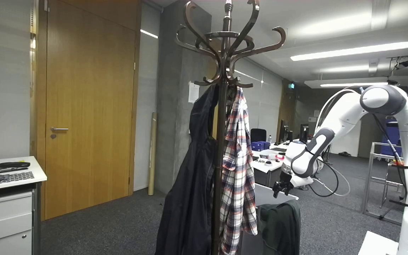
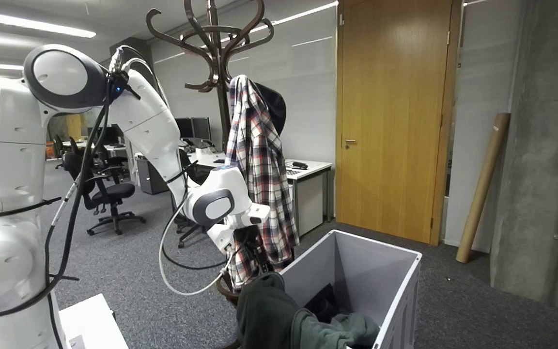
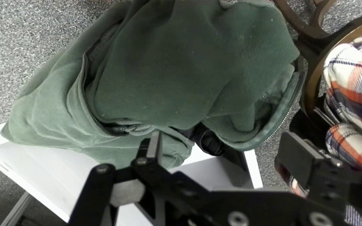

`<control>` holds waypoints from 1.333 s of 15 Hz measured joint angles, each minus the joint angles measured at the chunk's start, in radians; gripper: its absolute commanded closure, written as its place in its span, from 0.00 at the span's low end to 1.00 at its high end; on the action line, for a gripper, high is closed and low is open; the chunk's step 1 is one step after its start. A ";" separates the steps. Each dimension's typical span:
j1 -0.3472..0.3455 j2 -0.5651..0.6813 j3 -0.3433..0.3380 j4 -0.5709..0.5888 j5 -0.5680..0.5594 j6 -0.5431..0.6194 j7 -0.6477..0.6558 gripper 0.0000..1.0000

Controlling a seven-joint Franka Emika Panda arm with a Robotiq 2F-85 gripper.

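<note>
Jaws: spread | green jacket (image 3: 181, 69): draped over crate rim (image 3: 254, 169)

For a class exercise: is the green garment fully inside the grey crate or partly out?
Partly out: the green garment drapes over the rim of the grey crate, partly hanging outside.

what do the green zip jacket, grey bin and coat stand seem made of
Green jacket: soft, matte fleece or brushed cotton, by its fuzzy surface and folds.
Grey bin: probably moulded plastic, satin, with smooth walls and a crisp rim.
Coat stand: likely bentwood, glossy dark finish, from its curved hooks and highlights.
</note>
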 measured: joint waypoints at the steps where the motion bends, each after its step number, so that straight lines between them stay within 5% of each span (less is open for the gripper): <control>1: 0.011 0.011 -0.008 -0.014 -0.008 0.027 0.001 0.00; 8: 0.125 0.158 -0.172 -0.033 -0.068 0.162 -0.005 0.00; 11: 0.082 0.186 -0.104 -0.033 -0.044 0.162 -0.043 0.00; 16: -0.095 0.189 0.112 -0.032 0.001 0.162 -0.181 0.00; 20: -0.119 0.189 0.121 -0.026 0.000 0.162 -0.250 0.00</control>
